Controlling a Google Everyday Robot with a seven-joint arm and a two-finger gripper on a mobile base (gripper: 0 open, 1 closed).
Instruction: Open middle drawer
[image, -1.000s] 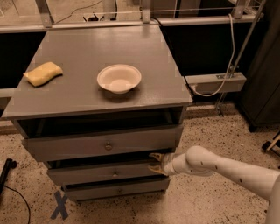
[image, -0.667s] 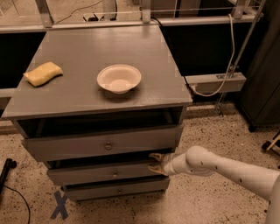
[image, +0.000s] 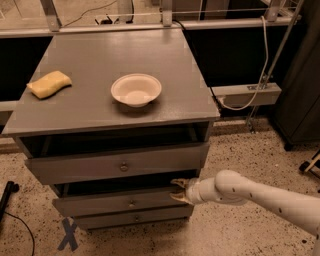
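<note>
Tool (image: 179, 191) (fingers parted) at the top right edge of the middle drawer (image: 100, 204)

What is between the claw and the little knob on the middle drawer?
Nothing but bare grey drawer front. In the camera view the claw sits at the right end of the middle drawer, apart from its knob.

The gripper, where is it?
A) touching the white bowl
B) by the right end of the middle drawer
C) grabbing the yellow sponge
B: the gripper is at the right end of the middle drawer front, well below the cabinet top.
</note>
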